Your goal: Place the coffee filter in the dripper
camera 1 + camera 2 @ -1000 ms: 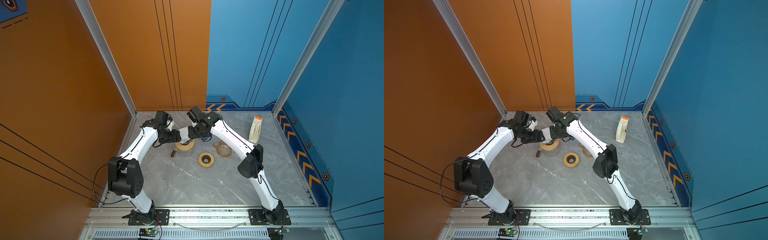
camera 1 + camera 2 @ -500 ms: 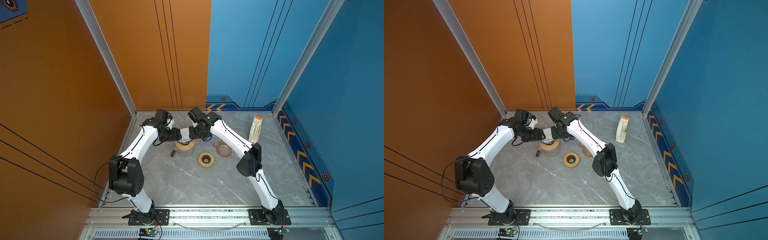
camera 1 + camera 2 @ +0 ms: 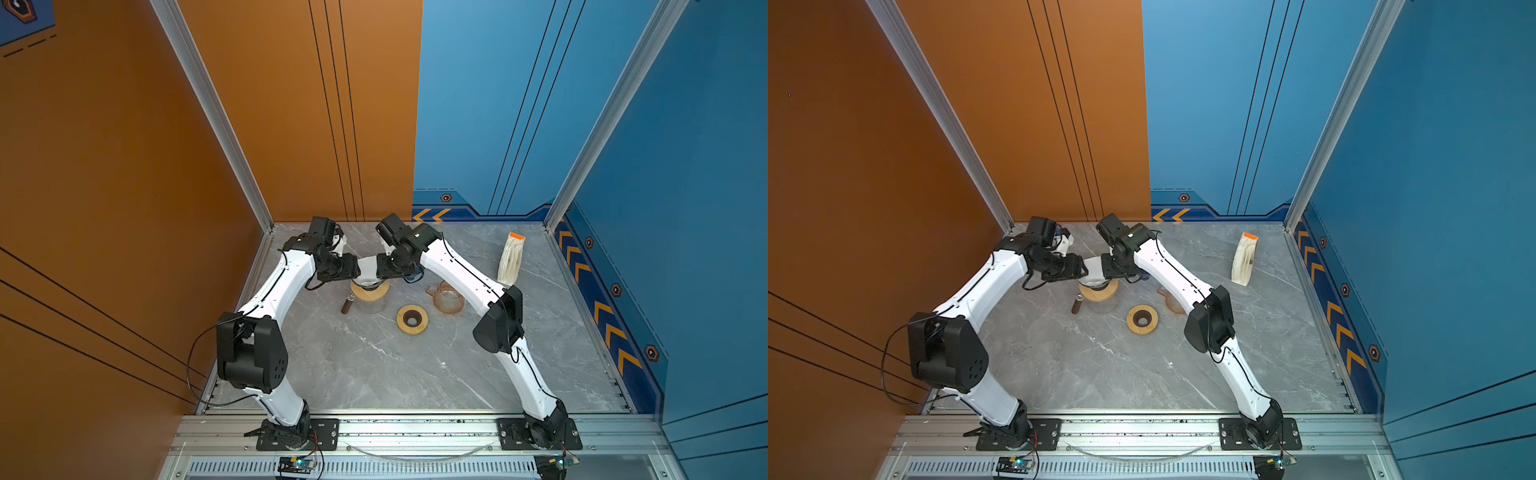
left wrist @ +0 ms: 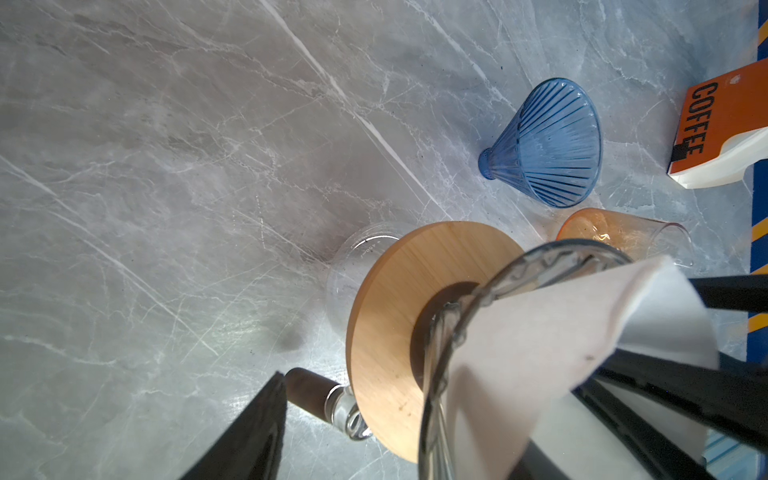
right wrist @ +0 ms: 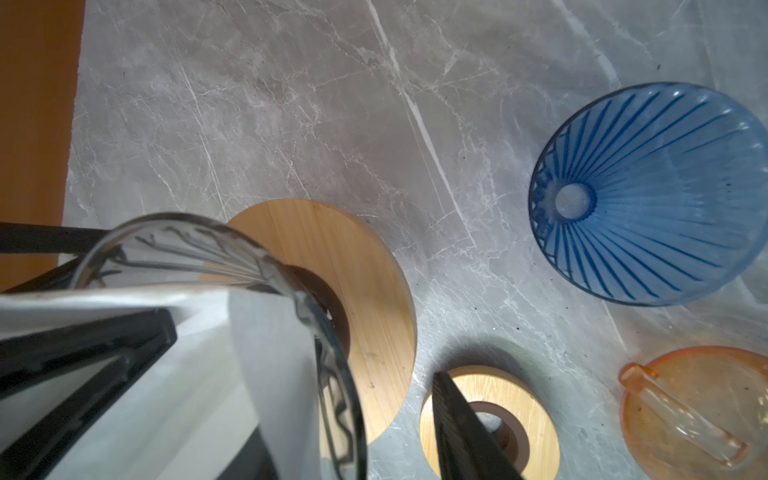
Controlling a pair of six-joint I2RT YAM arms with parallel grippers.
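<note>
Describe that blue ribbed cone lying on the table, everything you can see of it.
The blue cone is a see-through dripper, glass or plastic by its look, with fine ribs running from a wide round mouth down to a narrow neck with a hole through it. It lies tipped on its side on the grey marble table, empty, touching nothing else; the orange cup sits close by but apart.

The grey marbled surface (image 3: 374,365) carries a clear glass carafe (image 3: 371,307), a loose wooden ring (image 3: 412,318) and an orange glass mug (image 3: 448,297). A blue ribbed dripper cone (image 4: 548,145) lies on its side. A coffee filter pack (image 3: 512,259) sits near the right wall.
</note>
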